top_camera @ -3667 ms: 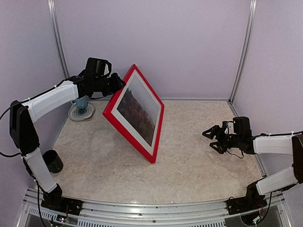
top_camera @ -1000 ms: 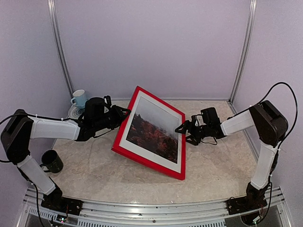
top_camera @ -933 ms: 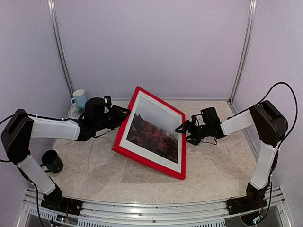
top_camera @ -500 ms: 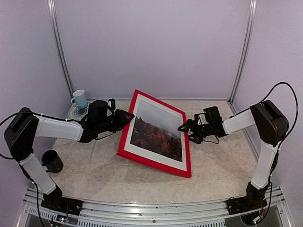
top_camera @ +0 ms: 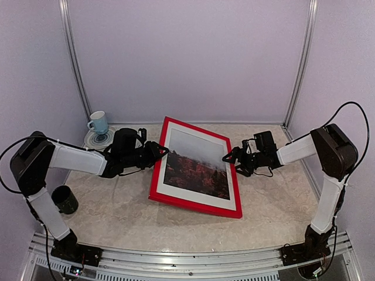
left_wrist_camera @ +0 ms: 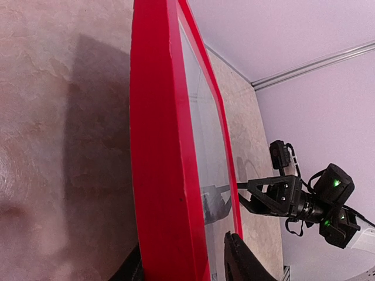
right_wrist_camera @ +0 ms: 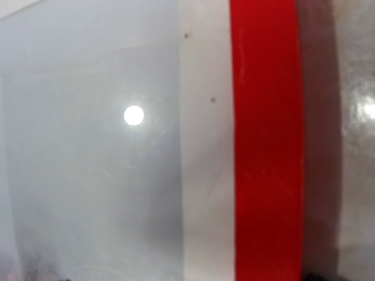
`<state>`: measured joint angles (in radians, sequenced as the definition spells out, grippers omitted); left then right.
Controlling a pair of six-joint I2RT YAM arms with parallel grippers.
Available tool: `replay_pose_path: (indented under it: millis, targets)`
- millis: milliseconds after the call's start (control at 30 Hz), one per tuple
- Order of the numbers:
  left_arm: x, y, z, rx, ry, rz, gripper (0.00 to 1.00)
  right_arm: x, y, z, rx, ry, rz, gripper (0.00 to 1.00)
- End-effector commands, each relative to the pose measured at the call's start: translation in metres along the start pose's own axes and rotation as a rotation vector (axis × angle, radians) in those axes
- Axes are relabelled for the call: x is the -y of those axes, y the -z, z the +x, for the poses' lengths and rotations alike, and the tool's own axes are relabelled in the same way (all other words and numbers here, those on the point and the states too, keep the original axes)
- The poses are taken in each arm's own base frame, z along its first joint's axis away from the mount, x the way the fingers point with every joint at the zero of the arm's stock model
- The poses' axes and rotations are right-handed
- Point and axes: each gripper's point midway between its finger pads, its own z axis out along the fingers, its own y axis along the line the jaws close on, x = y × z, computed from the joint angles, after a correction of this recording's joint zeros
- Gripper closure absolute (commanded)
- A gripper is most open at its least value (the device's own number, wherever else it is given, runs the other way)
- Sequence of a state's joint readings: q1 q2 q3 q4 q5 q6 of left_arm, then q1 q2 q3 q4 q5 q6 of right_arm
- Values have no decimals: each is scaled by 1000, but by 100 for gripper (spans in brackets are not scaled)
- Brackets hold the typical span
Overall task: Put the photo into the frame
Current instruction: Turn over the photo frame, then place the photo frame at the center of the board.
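The marbled table [top_camera: 281,199] carried the red frame [top_camera: 194,206] face up across its middle. The frame sat askew to the table's edges, with its far-left corner close to the far edge and its near-right corner well short of the near edge. The photo [top_camera: 196,170], grey mist over dark red-brown land, sat inside the frame, bordered on all sides by a white mat [right_wrist_camera: 205,146].

The left gripper [top_camera: 157,153] reached in from the table's left edge and met the frame about halfway along its left bar. In the left wrist view two dark fingers [left_wrist_camera: 237,263] stood on either side of that bar, one at its outer edge and one over the frame's face. From that low angle it could not be told whether they pinched the bar or merely straddled it.

The right gripper [top_camera: 229,159] sat at the frame's right bar, toward the bar's far end. Its jaws were spread wide and held nothing. Its wrist camera looked straight down on the red bar and the mat.

A pale blue mug [top_camera: 98,122] stood on a saucer [top_camera: 96,140] in the table's far-left corner. A dark mug [top_camera: 64,199] stood at the left edge, toward the near-left corner.
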<state>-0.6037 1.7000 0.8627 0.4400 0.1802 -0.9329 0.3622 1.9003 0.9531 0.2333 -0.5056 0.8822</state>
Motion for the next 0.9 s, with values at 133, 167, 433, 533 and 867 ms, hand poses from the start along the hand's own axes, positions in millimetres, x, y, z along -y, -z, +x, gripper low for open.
replay_pose_path:
  millis: [133,167,433,533,867]
  targets:
    - [19,-10,16,-60,-60,67,59,22,-2,10,-50,-27,44,14]
    - [18,-11,17,-65,-60,64,58,23,-2,9,-49,-28,46,14]
    - [7,-16,23,-87,-58,45,58,31,-3,10,-56,-31,55,14]
    - [3,-18,26,-101,-54,40,57,33,-4,11,-59,-32,58,14]
    - [-14,-22,32,-119,-52,-8,54,39,-1,12,-59,-41,67,14]
